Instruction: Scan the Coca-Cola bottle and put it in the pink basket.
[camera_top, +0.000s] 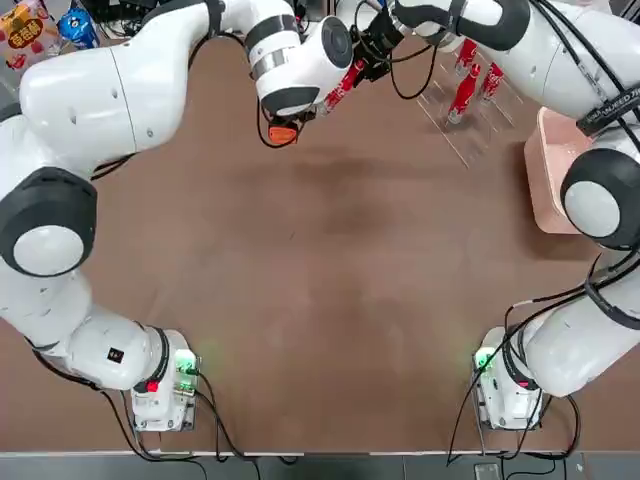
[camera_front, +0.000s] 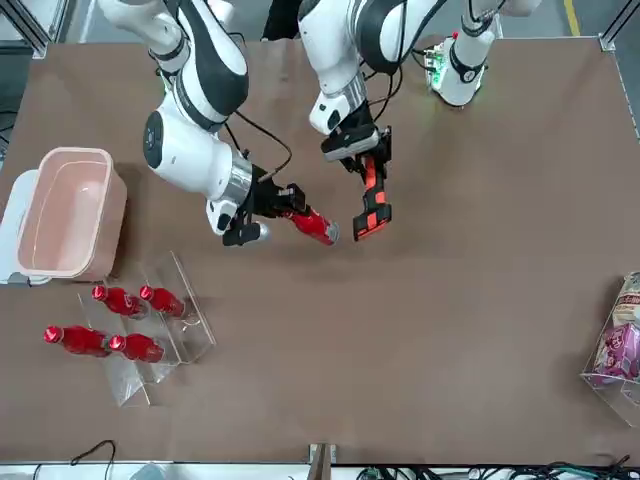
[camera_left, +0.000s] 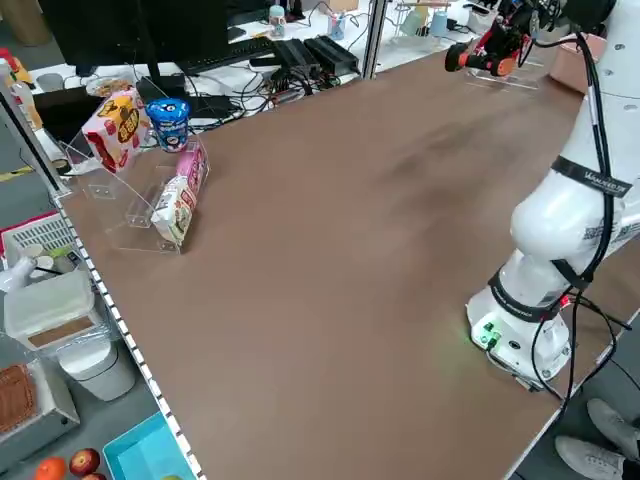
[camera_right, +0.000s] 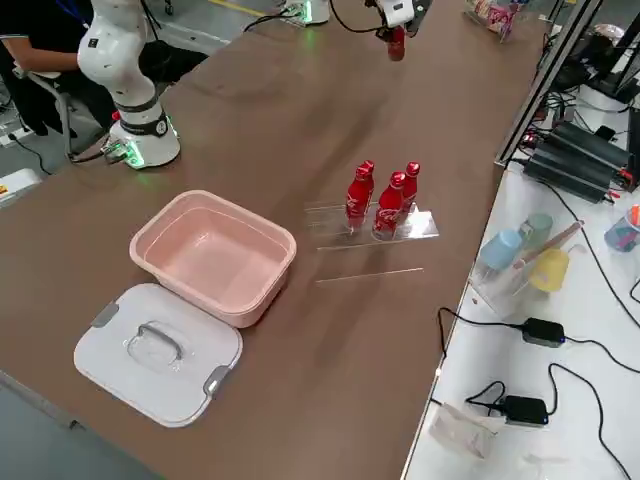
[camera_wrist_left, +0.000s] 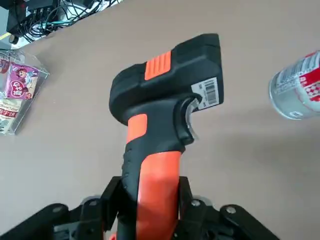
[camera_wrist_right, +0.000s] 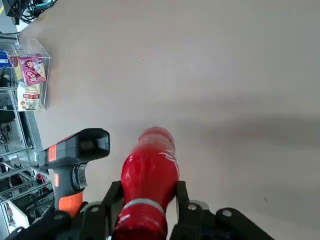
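Finding, overhead: left gripper (camera_wrist_left: 150, 185), upper left, pinches the scanner (camera_wrist_left: 157, 110); right gripper (camera_wrist_right: 149, 187), at 12 o'clock, clamps the bottle (camera_wrist_right: 150, 167) by its neck end. Long axis runs 1 to 7, base towards 7, scannerward. Scan unconfirmed; placing outstanding, basket (camera_top: 540, 180) at the bottle's 4 o'clock.

1. On my right: basket (camera_right: 215, 255), lid (camera_right: 160, 355) just beyond its right side.
2. Rack (camera_front: 135, 385) ahead-left of the basket, four bottles (camera_front: 125, 301) in it.
3. Snacks (camera_left: 176, 208) at the surface's (camera_left: 330, 270) far left.
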